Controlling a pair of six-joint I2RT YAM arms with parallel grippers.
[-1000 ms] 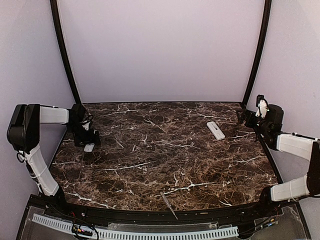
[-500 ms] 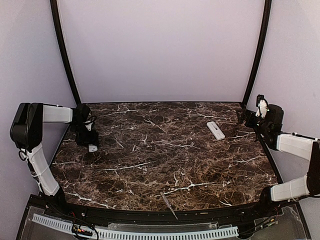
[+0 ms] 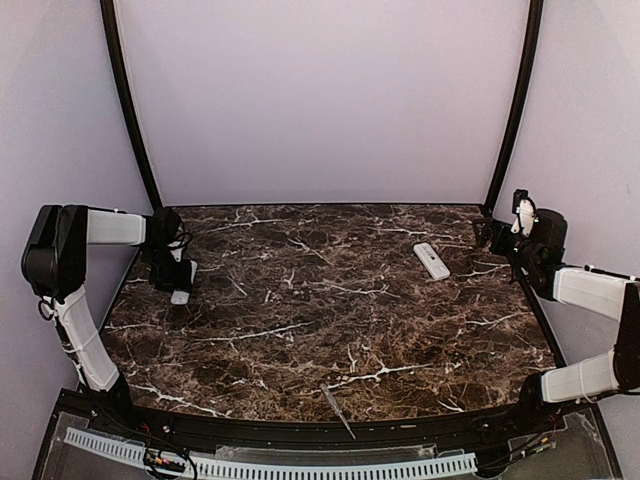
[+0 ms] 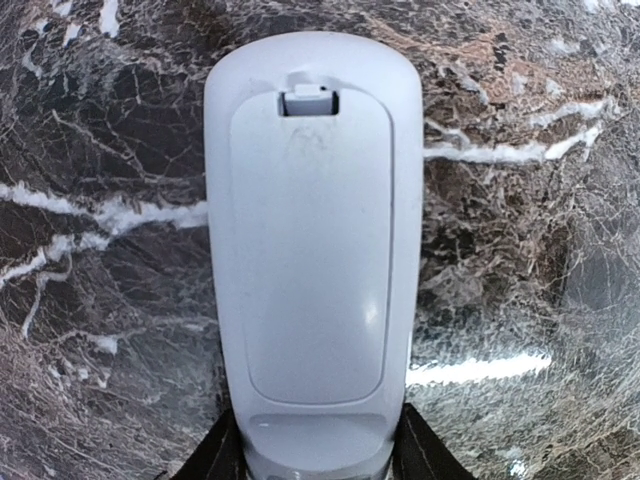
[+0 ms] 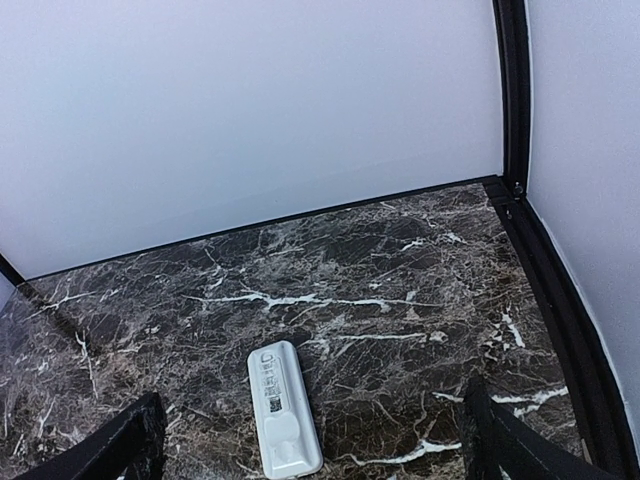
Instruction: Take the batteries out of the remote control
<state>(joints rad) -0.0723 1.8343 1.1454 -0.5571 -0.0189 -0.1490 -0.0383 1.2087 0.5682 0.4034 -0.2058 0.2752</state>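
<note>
My left gripper pinches smooth white remote, battery lid up, over veined marble table; right gripper gapes wide.

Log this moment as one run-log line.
left tool: shut on left remote | battery cover: closed | right tool: open, clear of right remote | batteries: none visible

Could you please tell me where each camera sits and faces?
Top external: above, behind the robot, facing down at the marble table; left arm, right arm show.
Left wrist: on left claw, facing down at the white remote it grips; fingers show.
Right wrist: on open right claw, facing the other remote; fingers show.
Top and right-wrist views share that remote.
</note>
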